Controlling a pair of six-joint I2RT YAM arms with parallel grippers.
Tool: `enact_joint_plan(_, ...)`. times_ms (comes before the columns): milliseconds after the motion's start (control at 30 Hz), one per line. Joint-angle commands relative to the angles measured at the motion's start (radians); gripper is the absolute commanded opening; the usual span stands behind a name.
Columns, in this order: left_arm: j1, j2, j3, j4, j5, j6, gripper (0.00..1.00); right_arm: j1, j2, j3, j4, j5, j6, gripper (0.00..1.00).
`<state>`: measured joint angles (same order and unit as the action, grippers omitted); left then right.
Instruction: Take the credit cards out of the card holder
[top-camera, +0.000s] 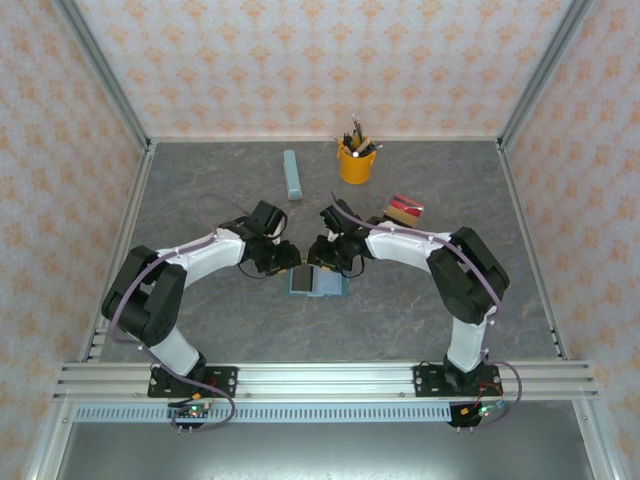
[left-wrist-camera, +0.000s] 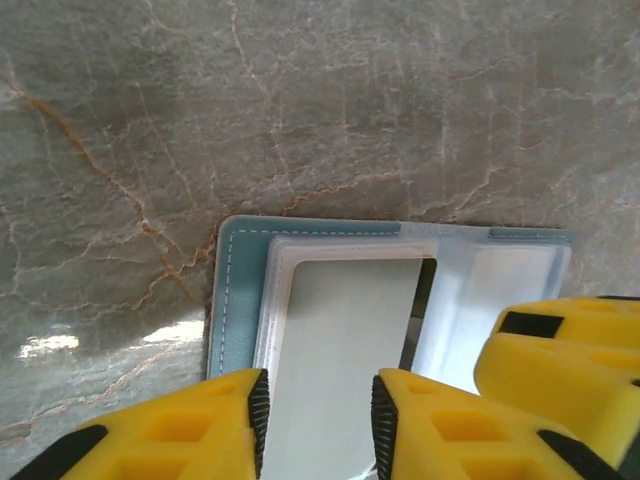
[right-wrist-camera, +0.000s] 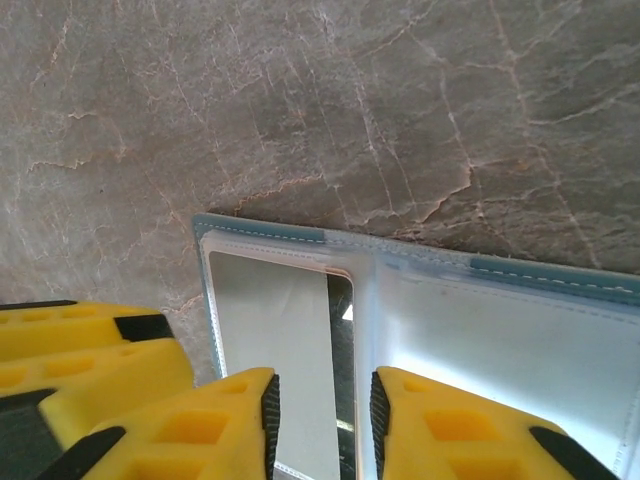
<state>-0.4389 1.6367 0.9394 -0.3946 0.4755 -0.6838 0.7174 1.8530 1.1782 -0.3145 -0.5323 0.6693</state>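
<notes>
We see a smooth, stone-veined counter (left-wrist-camera: 350, 100) with a faint sheen. The card holder (left-wrist-camera: 238, 300) looks like matt teal leatherette with pale stitching, its pockets glossy clear plastic. The left tool (left-wrist-camera: 318, 410) and right tool (right-wrist-camera: 323, 415) show matt yellow plastic with ribbed black pads.

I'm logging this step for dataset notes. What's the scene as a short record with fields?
card holder: open flat at table centre, between the two grippers
left gripper: over the holder, jaws narrowly apart, grip unclear
right gripper: over the holder, jaws narrowly apart, grip unclear
credit cards: small stack on the table beyond the right arm, one still in the holder's left pocket
pen cup: upright at the back
pale bar: left of the cup
</notes>
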Motion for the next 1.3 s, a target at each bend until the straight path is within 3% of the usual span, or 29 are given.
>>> enact_joint_plan(0,-0.008,0.014,0.012,0.015,0.0,0.005,0.32,0.002,0.03,0.028,-0.003,-0.021,0.0,0.29)
enact_joint_plan(500,-0.008,0.083,-0.003,0.036,0.018,0.0,0.12,0.002,0.069,0.035,-0.015,-0.064,-0.03,0.22)
enact_joint_plan(967,-0.008,0.088,-0.019,0.02,-0.005,0.01,0.08,0.002,0.081,0.046,-0.025,-0.077,-0.035,0.16)
enact_joint_plan(1267,-0.007,0.085,-0.031,0.019,-0.005,0.01,0.08,0.002,0.101,0.07,-0.059,-0.055,-0.019,0.21)
